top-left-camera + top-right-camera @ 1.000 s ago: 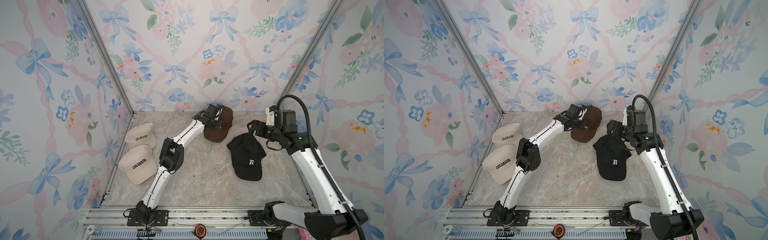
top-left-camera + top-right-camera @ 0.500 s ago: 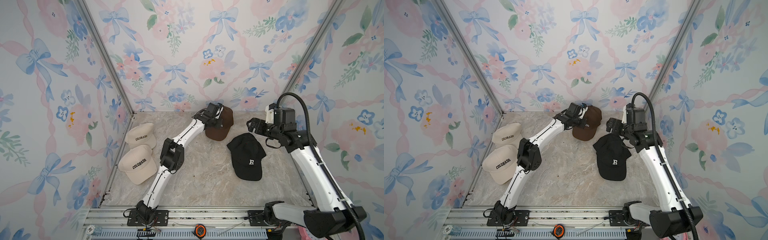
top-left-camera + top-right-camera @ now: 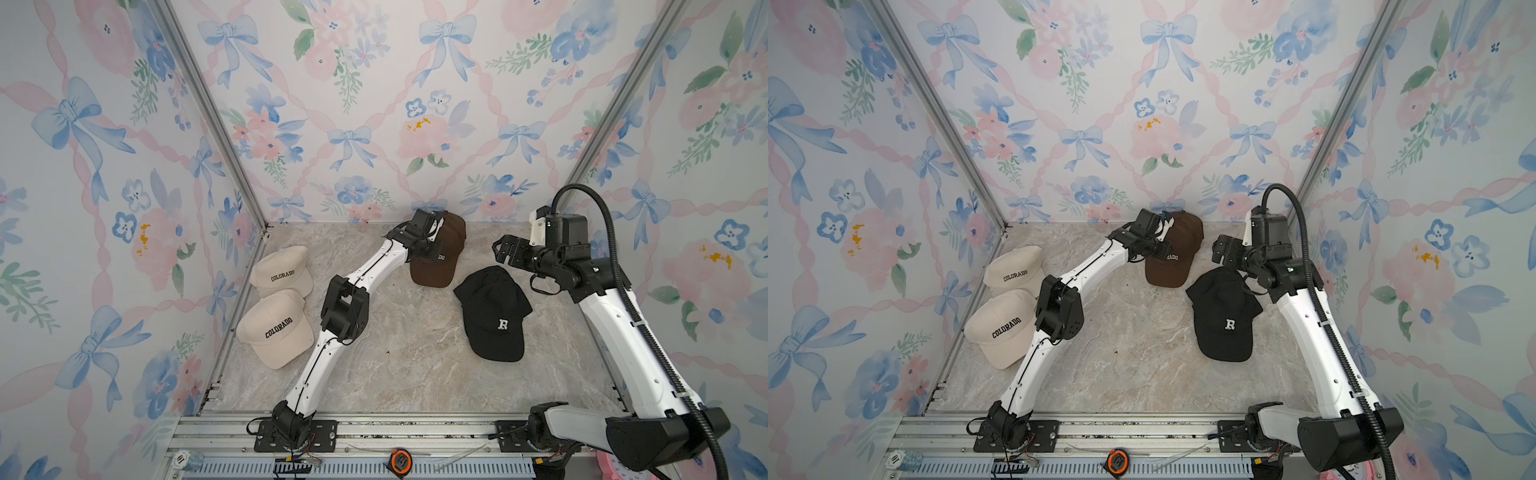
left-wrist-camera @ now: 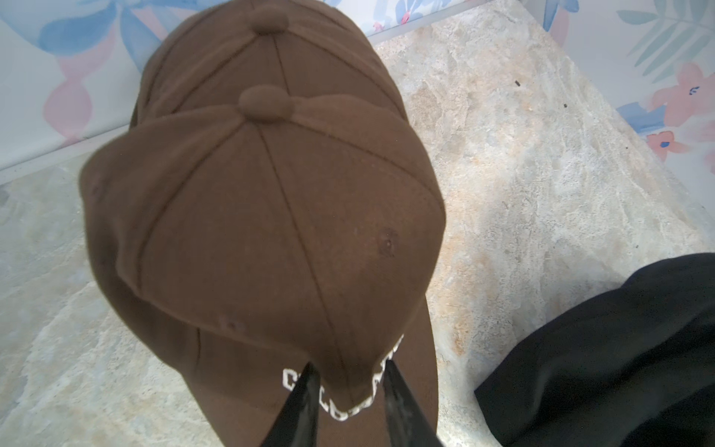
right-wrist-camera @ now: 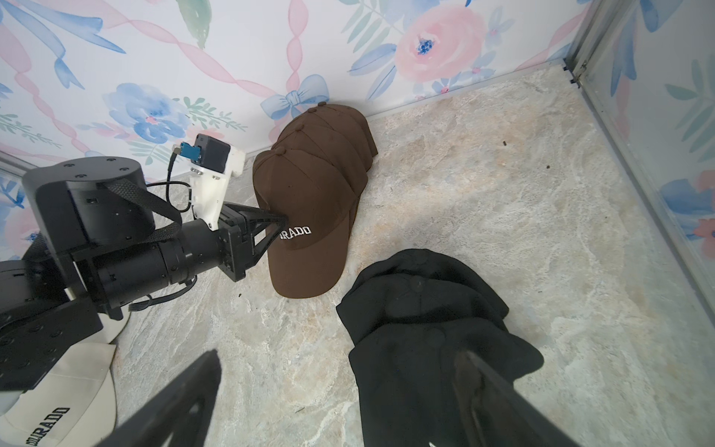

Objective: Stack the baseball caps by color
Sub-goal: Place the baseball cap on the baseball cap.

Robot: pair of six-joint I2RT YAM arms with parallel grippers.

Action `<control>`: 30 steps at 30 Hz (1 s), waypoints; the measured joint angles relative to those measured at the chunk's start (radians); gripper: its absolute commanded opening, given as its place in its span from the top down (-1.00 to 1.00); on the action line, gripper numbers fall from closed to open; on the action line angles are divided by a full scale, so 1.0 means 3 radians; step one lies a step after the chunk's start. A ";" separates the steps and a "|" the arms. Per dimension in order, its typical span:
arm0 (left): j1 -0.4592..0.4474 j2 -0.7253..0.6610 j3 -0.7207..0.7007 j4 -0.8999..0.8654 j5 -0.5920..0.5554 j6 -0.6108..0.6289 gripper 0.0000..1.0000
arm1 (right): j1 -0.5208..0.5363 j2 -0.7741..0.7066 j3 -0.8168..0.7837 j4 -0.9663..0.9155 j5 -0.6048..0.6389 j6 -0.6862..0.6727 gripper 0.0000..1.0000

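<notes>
The "COLORADO" caps stack lies at the back wall; the "R" caps pile sits before it, to the right. Two more caps — far one, near one, perhaps touching — lie along the left wall.

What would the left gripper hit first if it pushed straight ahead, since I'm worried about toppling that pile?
Probably the top brown cap: the left gripper points at its front panel by the white lettering, fingers partly open astride a fabric fold.

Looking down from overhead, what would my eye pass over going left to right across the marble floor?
In a top view: two cream fabric caps lettered COLORADO → white left robot arm → stack of dark brown fabric caps → black fabric caps marked R → right gripper, jaws wide open.
</notes>
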 measured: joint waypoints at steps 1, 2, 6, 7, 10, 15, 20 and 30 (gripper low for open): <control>0.0000 0.0003 0.0000 0.0000 0.0008 0.0000 0.39 | 0.0000 0.0000 0.0003 0.0000 0.0000 0.0000 -0.92; 0.0000 0.0005 0.0000 0.0003 0.0015 0.0000 0.39 | 0.0000 0.0000 0.0004 -0.0003 0.0000 0.0000 -0.92; 0.0000 0.0029 0.0000 0.0010 0.0043 0.0000 0.43 | 0.0000 0.0000 0.0005 -0.0006 0.0000 0.0000 -0.92; -0.0001 0.0038 0.0000 0.0010 0.0050 -0.0001 0.47 | 0.0000 0.0000 0.0005 -0.0010 0.0001 0.0000 -0.92; -0.0001 0.0052 0.0000 0.0010 0.0047 -0.0008 0.70 | 0.0000 -0.0001 0.0005 -0.0013 0.0001 0.0000 -0.92; -0.0008 0.0053 0.0000 0.0006 0.0018 0.0036 1.00 | 0.0000 -0.0023 0.0005 -0.0027 0.0006 0.0000 -0.92; -0.0008 0.0052 -0.0023 0.0011 -0.0022 0.0098 1.00 | 0.0022 -0.0089 0.0005 -0.0034 0.0027 0.0001 -0.92; -0.0006 0.0052 -0.0041 0.0037 -0.0095 0.0303 1.00 | 0.0127 -0.0121 0.0005 -0.0052 0.0102 0.0028 -0.92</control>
